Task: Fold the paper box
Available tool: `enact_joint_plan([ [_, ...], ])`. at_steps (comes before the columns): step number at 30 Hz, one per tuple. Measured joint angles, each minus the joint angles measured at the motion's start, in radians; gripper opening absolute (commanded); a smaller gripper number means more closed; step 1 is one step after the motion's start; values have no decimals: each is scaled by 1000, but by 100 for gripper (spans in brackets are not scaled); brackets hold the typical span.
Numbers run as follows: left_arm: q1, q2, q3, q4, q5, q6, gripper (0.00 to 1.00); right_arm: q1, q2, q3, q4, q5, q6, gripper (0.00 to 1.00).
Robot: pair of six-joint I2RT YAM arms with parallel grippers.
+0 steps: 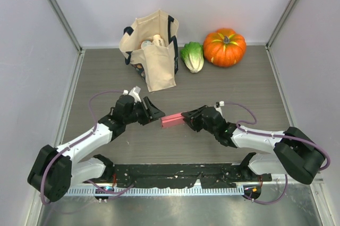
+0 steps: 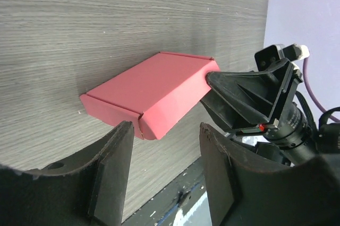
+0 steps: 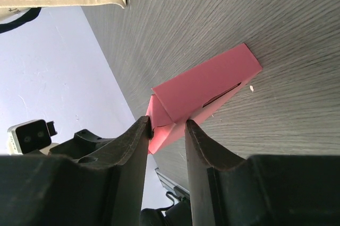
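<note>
The paper box (image 1: 172, 120) is a small slim pink card box held above the wood table between my two grippers. My right gripper (image 1: 187, 118) is shut on its right end; in the right wrist view the fingers (image 3: 139, 136) pinch the box's near corner (image 3: 204, 90). My left gripper (image 1: 152, 112) is open just left of the box. In the left wrist view the box (image 2: 151, 92) lies ahead of the open left gripper (image 2: 166, 130), not touching its fingers, with the right gripper (image 2: 212, 80) holding its far end.
A beige tote bag (image 1: 151, 51) with groceries stands at the back. A lettuce (image 1: 193, 56) and an orange pumpkin (image 1: 224, 46) lie to its right. White walls enclose the table on three sides.
</note>
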Motion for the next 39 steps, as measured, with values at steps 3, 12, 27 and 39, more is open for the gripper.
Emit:
enact_joint_plan([
  [3,0,9,-5,26,19,-24,58,-3,0,0,0,-3,-4,36],
  [12,2,73,-64,109,47,-89,48,-8,-5,0,-3,-5,-10,36],
  [27,9,224,-109,374,114,-75,21,-115,36,-31,129,-138,-255,52],
  [39,17,281,-116,476,148,-68,20,-407,-82,-3,1,-653,-793,66],
])
